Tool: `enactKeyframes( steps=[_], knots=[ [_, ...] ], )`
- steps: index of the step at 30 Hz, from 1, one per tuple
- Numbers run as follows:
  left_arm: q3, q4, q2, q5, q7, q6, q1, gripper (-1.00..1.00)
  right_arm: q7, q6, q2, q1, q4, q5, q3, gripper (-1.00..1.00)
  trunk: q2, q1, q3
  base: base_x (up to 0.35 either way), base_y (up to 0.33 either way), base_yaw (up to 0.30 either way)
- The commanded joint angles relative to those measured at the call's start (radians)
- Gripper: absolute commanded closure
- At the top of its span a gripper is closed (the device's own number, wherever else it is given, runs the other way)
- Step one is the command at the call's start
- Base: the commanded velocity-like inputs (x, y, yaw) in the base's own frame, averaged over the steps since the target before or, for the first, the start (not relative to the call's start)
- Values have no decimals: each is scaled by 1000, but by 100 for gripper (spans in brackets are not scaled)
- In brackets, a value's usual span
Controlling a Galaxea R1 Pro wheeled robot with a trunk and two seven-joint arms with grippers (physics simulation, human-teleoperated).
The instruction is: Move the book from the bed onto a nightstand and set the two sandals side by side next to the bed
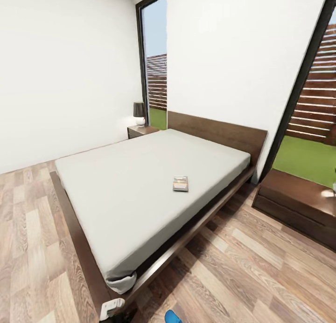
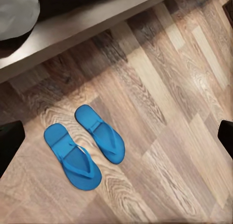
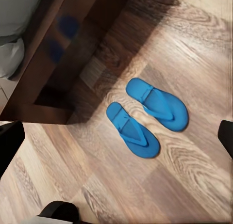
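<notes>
The book (image 1: pixel 180 183) lies flat on the pale grey mattress of the bed (image 1: pixel 140 183), toward its right side. A nightstand (image 1: pixel 142 130) stands at the far side of the headboard. The two blue sandals (image 2: pixel 99 133) (image 2: pixel 73 156) lie side by side on the plank floor close to the bed's dark frame, and they are the same sandals (image 3: pixel 156 103) (image 3: pixel 133 129) in the right wrist view. One sandal's tip (image 1: pixel 172 317) peeks in at the head view's lower edge. My left gripper (image 2: pixel 116 139) and right gripper (image 3: pixel 118 139) hang open above the sandals, holding nothing.
A dark-shaded lamp (image 1: pixel 139 112) stands on the far nightstand. A brown wooden cabinet (image 1: pixel 298 197) sits right of the headboard. Tall dark-framed windows (image 1: pixel 156 62) break the white walls. Wood floor (image 1: pixel 261 276) runs along the bed's right side and foot.
</notes>
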Motion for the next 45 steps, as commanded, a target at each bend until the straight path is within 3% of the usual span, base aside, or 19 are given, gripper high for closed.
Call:
enactKeyframes(
  steps=[1,45],
  knots=[
    [7,1,0,-1,-5,-1,-1,-100,5,-2,0,-1,2,0,-3,-100,0,0,-1,0,0,-283],
    [7,1,0,-2,-5,-1,-1,-100,5,-3,1,-1,2,0,0,-100,0,0,17,0,0,-293]
  ],
)
